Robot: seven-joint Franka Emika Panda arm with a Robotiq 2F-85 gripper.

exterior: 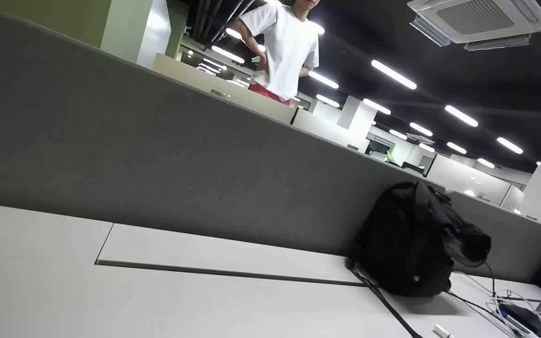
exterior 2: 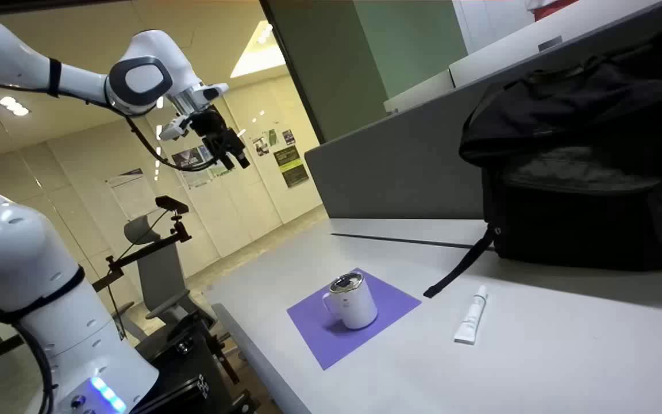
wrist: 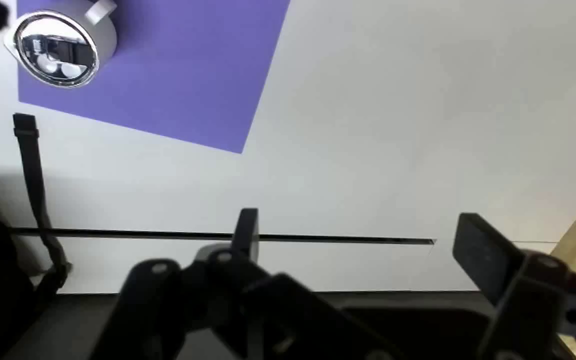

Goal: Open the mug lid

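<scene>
Wrist view: your white mug (wrist: 107, 40) stands on a purple sheet (wrist: 183, 75), its shiny lid (wrist: 58, 55) in place. Your gripper (wrist: 358, 232) has its jaws spread wide, holding nothing, well apart from the mug. In an exterior view you have a white squeeze tube (exterior 2: 472, 316) lying on the white desk (exterior 2: 566, 356) near the sheet. In both exterior views a black backpack (exterior 2: 584, 221) stands by the grey partition (exterior 2: 394, 178); beyond it is a person (exterior: 287, 51).

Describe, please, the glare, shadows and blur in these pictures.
Wrist view: bright glare on the mug lid, and the gripper looks soft toward the bottom edge; in an exterior view, the mug casts a shadow on the purple sheet; in an exterior view, the ceiling lights look overexposed.
</scene>
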